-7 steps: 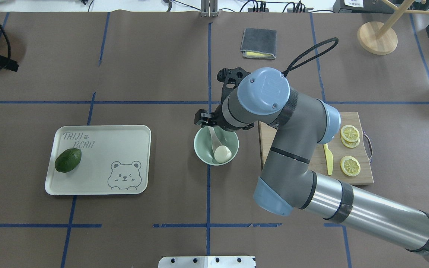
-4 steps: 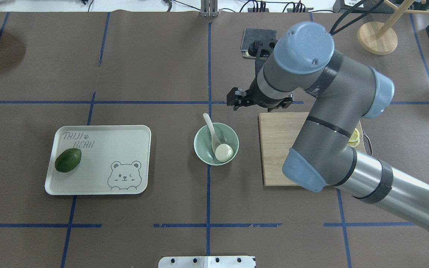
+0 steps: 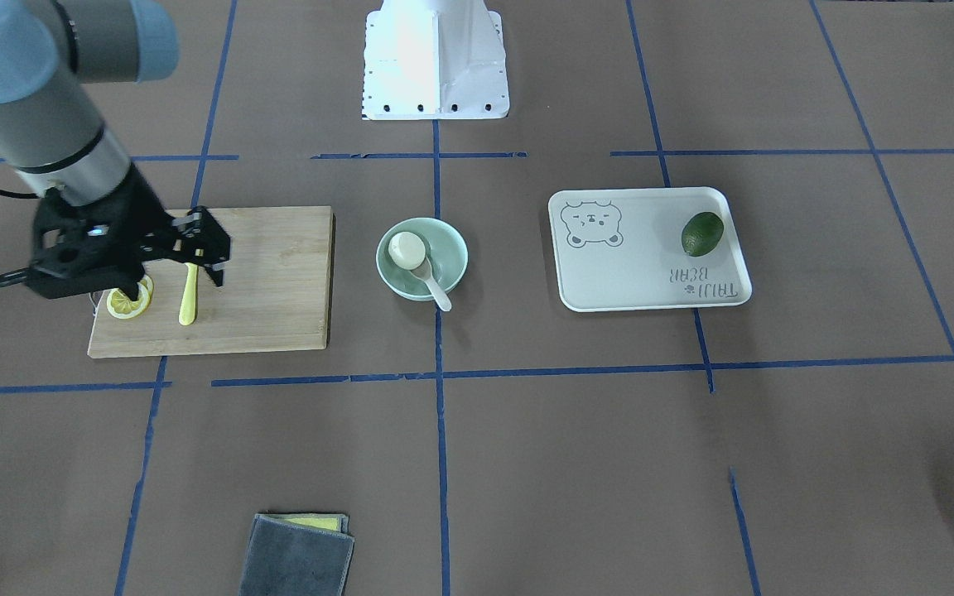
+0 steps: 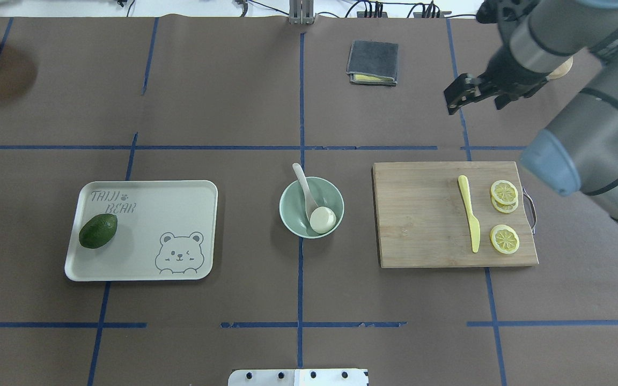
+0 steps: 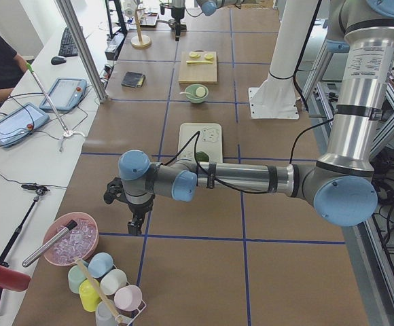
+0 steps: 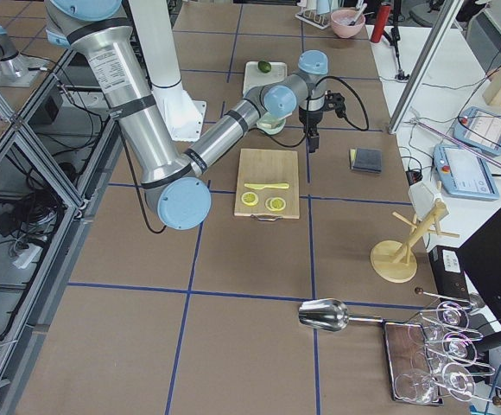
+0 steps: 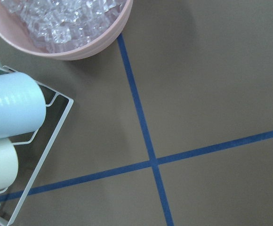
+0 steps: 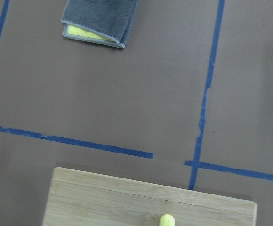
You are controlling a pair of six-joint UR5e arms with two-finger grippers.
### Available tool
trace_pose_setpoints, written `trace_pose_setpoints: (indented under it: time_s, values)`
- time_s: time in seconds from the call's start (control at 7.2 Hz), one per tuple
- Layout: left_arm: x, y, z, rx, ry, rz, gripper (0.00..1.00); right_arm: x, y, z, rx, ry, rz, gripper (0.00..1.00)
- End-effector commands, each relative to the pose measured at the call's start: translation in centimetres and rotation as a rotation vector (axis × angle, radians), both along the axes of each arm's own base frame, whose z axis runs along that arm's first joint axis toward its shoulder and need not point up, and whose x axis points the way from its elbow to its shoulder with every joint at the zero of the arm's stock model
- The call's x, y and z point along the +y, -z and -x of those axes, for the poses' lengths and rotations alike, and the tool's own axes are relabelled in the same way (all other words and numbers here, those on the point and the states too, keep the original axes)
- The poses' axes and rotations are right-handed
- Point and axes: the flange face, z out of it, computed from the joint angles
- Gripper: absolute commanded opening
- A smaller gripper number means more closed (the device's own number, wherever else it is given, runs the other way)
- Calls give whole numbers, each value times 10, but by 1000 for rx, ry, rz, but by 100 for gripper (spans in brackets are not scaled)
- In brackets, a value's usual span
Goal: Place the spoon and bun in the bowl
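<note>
The pale mint-green bowl point(image 4: 288, 195) stands at the table's middle and also shows in the front-facing view point(image 3: 452, 250). The white bun point(image 4: 322, 219) lies inside it. The off-white spoon point(image 4: 303, 185) rests in the bowl too, scoop beside the bun, handle leaning over the far rim. My right gripper point(image 4: 456, 95) is open and empty, raised at the back right, well away from the bowl; in the front-facing view point(image 3: 214, 257) it hangs over the cutting board. My left gripper point(image 5: 134, 224) shows only in the exterior left view, far from the bowl; it is open and empty.
A wooden cutting board point(image 4: 421, 214) right of the bowl holds a yellow knife point(image 4: 470, 214) and lemon slices point(image 4: 504, 238). A white bear tray point(image 4: 180, 214) with a green fruit point(image 4: 97, 230) lies left. A grey cloth point(image 4: 372, 62) lies at the back. A pink ice bowl point(image 7: 61, 28) is below the left wrist.
My right gripper left the spoon in the bowl, rose and swung away to the back right. The bowl, bun and spoon stayed put. The left arm's cable left the overhead view.
</note>
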Motion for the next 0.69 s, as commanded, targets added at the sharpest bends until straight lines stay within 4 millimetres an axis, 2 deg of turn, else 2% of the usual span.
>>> trace_pose_setpoints:
  time_s: [0.0, 0.14, 0.28, 0.42, 0.56]
  values:
    - [10, 3, 13, 29, 1, 55, 100, -6, -75, -92, 28, 61, -40, 100]
    - [9, 16, 16, 34, 6, 86, 100, -10, -117, -133, 32, 77, -31, 100]
    - [17, 19, 19, 36, 8, 87, 100, -10, -159, -170, 3, 113, -26, 100]
    - [31, 8, 19, 37, 5, 98, 100, -13, -199, -214, -18, 118, -23, 100]
    - [35, 3, 19, 37, 4, 106, 100, -13, -236, -248, -10, 124, -25, 100]
